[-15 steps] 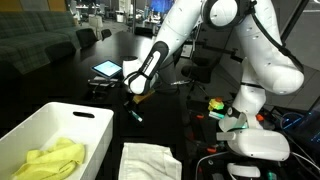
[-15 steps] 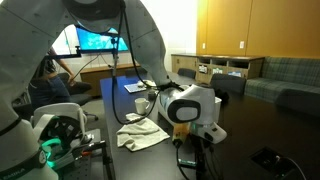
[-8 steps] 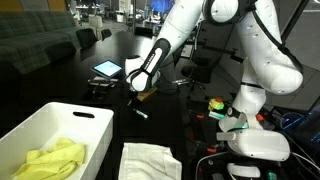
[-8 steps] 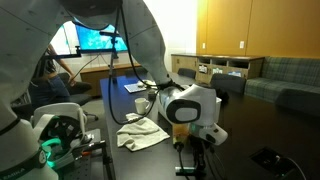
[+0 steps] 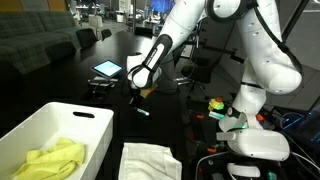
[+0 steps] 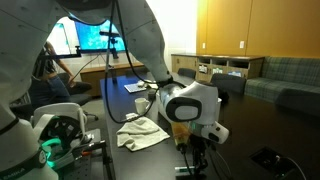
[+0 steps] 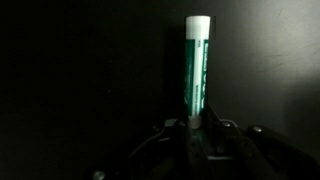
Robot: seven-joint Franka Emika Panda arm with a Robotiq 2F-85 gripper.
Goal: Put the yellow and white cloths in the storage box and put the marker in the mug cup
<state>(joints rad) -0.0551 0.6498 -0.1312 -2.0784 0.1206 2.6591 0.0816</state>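
End effector (image 7: 197, 128) closed narrow on the marker (image 7: 197, 70). Wrist view: teal-green barrel clamped at its lower end between the two fingers (image 7: 181, 132), the rest standing straight out past the tips and ending in a white cap. Dark table (image 5: 60, 85) behind it. In an exterior view the end effector (image 5: 140, 95) hangs low over the table, with the marker (image 5: 141, 110) poking out below it at a slant; cannot tell whether its far end touches the surface. Storage box (image 5: 70, 125) sits at the near edge of the table, well apart from the end effector. Yellow cloth (image 5: 45, 160) lies crumpled inside it against the near wall. White cloth (image 5: 150, 160) lies on the table just beside the box, outside it, roughly flat. In an exterior view the same white cloth (image 6: 140, 132) appears rumpled, with a small white cup (image 6: 141, 104) standing near it on the table. A lit tablet (image 5: 107, 69) lies flat on the table beyond the end effector.
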